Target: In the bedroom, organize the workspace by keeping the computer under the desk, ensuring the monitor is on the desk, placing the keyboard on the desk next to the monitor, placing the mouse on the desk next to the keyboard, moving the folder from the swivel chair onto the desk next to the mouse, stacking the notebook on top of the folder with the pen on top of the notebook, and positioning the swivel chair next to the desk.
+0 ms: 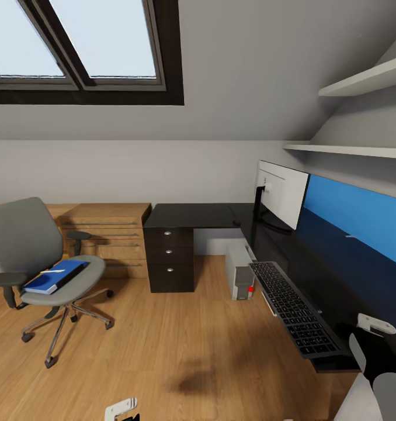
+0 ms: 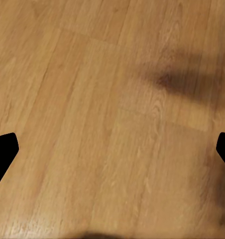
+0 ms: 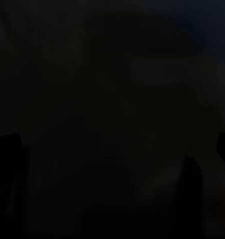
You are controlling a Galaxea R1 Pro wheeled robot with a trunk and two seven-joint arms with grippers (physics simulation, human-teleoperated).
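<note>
Facing an attic bedroom corner, the head view takes in the L-shaped desk [image 1: 192, 215] with glossy black top and its 3-drawer unit [image 1: 171, 259] with round silver knobs. The monitor [image 1: 281, 193] stands on the desk's far right part, white back toward the camera. The keyboard [image 1: 294, 307] lies on the desk's near front edge, well apart from the monitor, 1 end reaching past the edge. The computer [image 1: 240, 271], a light grey tower with a red dot, sits on the floor under the desk, just beside the drawer unit. The swivel chair [image 1: 43, 263] stands on the wood floor [image 1: 180, 345] at left, well apart from the desk, with the blue folder [image 1: 55, 278] lying flat on its seat and something thin and white on top, too small to tell. An oak chest [image 1: 113, 240] stands against the wall between chair and desk. The left gripper [image 2: 112, 149] hangs over bare floor, jaws spread wide, holding nothing. The right gripper [image 3: 112, 149] is over the dark desk top; the right wrist view is too dark to tell its jaw state.
</note>
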